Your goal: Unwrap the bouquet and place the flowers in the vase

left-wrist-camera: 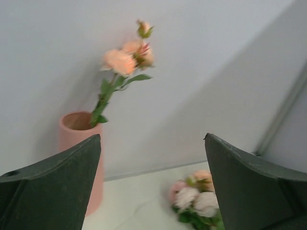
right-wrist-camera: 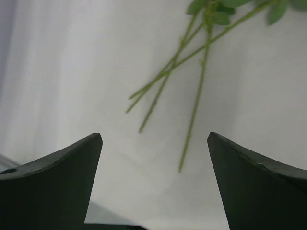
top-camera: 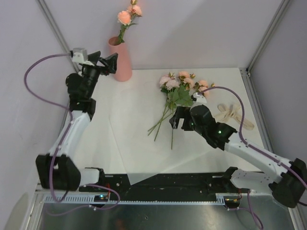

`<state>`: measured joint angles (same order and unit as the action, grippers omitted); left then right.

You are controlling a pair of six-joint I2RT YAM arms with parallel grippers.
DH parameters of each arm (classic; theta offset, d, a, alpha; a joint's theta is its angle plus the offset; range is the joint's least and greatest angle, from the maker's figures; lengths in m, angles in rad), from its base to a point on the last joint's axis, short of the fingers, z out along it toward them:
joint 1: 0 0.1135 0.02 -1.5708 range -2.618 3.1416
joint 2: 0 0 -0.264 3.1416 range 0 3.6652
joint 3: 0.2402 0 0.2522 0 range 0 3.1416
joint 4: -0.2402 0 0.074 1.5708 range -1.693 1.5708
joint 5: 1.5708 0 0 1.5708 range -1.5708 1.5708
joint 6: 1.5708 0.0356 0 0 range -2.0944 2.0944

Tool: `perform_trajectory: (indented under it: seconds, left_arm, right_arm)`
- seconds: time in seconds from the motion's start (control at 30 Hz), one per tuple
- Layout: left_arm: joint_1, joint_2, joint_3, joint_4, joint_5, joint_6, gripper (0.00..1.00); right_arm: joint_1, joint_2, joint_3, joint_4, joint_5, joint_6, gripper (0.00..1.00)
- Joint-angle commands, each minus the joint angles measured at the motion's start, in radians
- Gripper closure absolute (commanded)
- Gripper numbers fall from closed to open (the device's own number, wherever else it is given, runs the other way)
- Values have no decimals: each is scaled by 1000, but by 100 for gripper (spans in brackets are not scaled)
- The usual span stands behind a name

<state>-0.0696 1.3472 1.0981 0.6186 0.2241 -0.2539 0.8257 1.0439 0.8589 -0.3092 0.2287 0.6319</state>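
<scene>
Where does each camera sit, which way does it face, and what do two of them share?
Top: above and behind the arms, looking down on the table; both arms show.
Left wrist: on the left arm, facing the back wall and the vase holding one rose stem; its fingers spread wide.
Right wrist: on the right arm, looking down at green stems on the table; its fingers spread too.
Shared: top and left wrist both show the vase and the loose roses.
</scene>
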Motion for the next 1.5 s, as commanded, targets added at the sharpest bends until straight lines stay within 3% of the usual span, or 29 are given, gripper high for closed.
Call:
perform_trajectory:
  seconds: [0.0,0.23,0.37,0.67,0.87,1.03,1.17,1.33,1.47]
  left_arm:
    - [-1,-194,-56,-171,127,-225,6]
    - [-2,-416,-174,-500,260,-228,4]
    - [-2,-511,-245,-654,264,-229,3]
    - [-1,-567,-425,-678,204,-339,1]
    - [3,-521,-413,-678,352,-349,0]
    - [4,-511,-409,-685,360,-330,0]
    - [5,-503,-409,-690,378,-323,1]
    - [6,-496,-406,-689,385,-315,3]
    - [7,-492,-404,-690,400,-307,5]
  right_arm:
    - [-94,109,44,42,25,-56,3]
    - [-199,299,42,185,-102,-117,22]
    - [-215,389,43,262,-161,-114,31]
    - [-263,576,59,387,-256,-75,41]
    - [-278,672,75,444,-324,-74,49]
    - [-282,717,75,476,-353,-68,55]
    - [-286,731,76,467,-332,-65,67]
    - [-289,691,76,459,-304,-75,96]
    - [-291,603,76,438,-272,-82,100]
